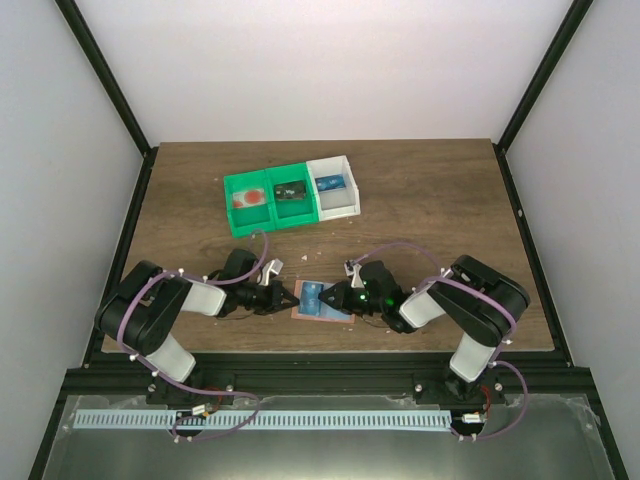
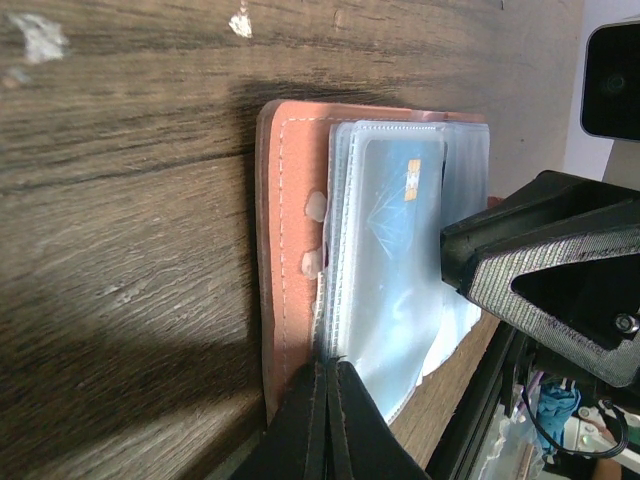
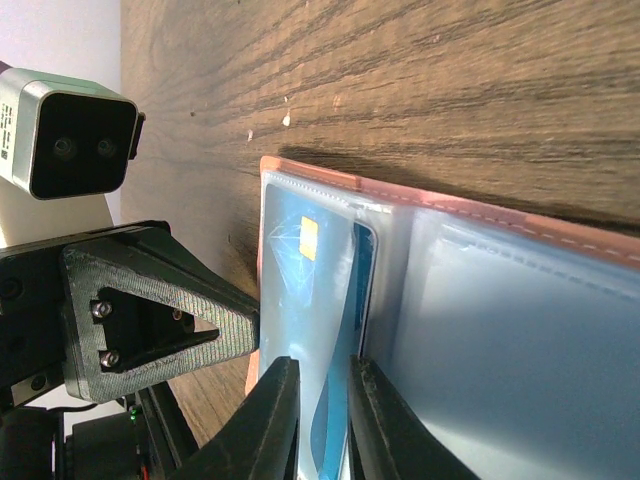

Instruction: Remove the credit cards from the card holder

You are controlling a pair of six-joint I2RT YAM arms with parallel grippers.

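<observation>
ok so the surface here is a dark brown wood-grain desk, kinda scuffed, and the left wrist view picks up a few white flecks stuck on it. Plain white walls box it in on three sides, with black frame posts running up the corners, and there's a silver metal panel in front of the arm bases. The card holder lies open and flat near the front edge of the desk, right between the two arms, salmon cover down and cloudy clear sleeves facing up. The left tool has its fingers pressed fully together, tip sitting right on the line where the sleeves meet the salmon cover; can't tell if it's pinching anything or only pressing down. The right tool comes in from the opposite side and is closed down to a thin gap on the blue credit card, which has its chip showing through the plastic and one long edge poking past the sleeve. Way at the back sit a green bin and a white bin side by side, touching, well apart from the card holder, with a reddish thing and a dark thing in the green compartments and a blue thing in the white one
</observation>
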